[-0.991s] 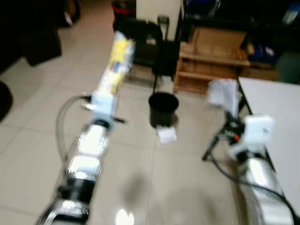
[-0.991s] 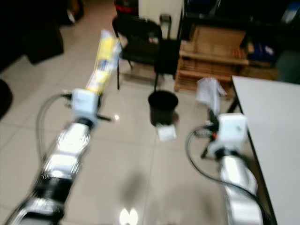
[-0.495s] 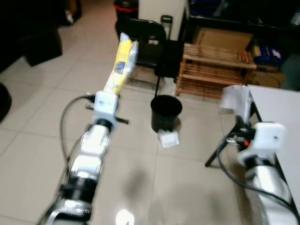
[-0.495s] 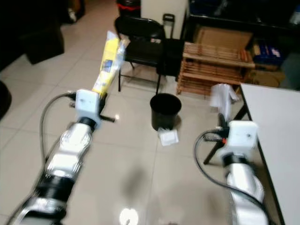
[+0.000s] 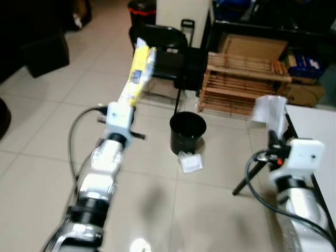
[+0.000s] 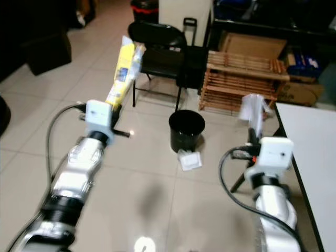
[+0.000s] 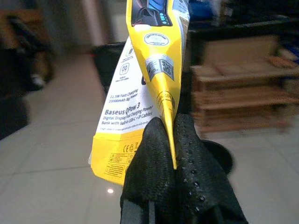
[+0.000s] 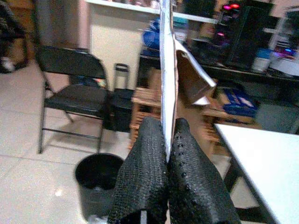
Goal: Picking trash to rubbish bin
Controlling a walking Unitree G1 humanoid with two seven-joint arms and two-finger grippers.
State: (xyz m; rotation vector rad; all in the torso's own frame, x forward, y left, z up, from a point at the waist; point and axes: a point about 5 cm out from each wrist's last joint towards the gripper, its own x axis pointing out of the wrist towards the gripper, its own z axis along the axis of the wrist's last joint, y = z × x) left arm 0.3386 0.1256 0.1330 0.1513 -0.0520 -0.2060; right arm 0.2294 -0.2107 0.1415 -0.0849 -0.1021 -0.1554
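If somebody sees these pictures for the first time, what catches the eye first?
The yellow power bank package, pinched in the left end effector and held up over the tiled floor. Next, the white paper packaging in the right end effector, and the black rubbish bin on the floor between both arms.

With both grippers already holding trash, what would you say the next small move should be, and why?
Probably step closer to the black bin. The left gripper pinches the yellow package and the right gripper pinches the white packaging, yet both hang short of the bin's open mouth.
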